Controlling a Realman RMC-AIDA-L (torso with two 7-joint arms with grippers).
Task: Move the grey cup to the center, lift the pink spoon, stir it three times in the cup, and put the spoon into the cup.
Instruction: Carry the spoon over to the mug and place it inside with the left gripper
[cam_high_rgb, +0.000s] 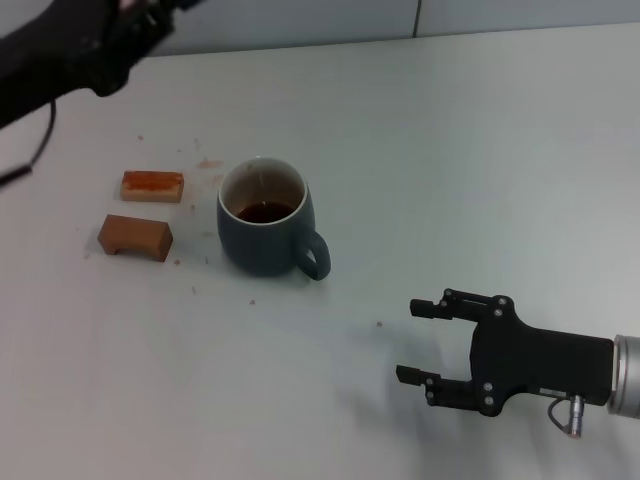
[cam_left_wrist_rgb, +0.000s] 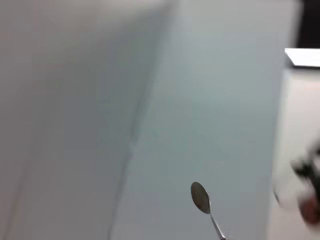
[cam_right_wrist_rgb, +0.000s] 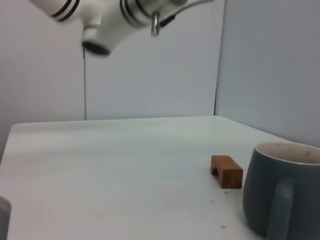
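The grey cup (cam_high_rgb: 265, 228) stands on the white table left of the middle, with brown liquid inside and its handle turned toward the front right. It also shows in the right wrist view (cam_right_wrist_rgb: 280, 195). My left gripper (cam_high_rgb: 140, 20) is raised high over the table's far left corner. The left wrist view shows the pink spoon's metal bowl (cam_left_wrist_rgb: 200, 197) held in the air, its pink handle out of frame. My right gripper (cam_high_rgb: 408, 341) is open and empty, low over the table to the front right of the cup.
Two small brown wooden blocks (cam_high_rgb: 152, 186) (cam_high_rgb: 135, 237) lie just left of the cup, with crumbs around them. One block (cam_right_wrist_rgb: 226, 171) shows in the right wrist view beside the cup. A grey wall runs along the table's far edge.
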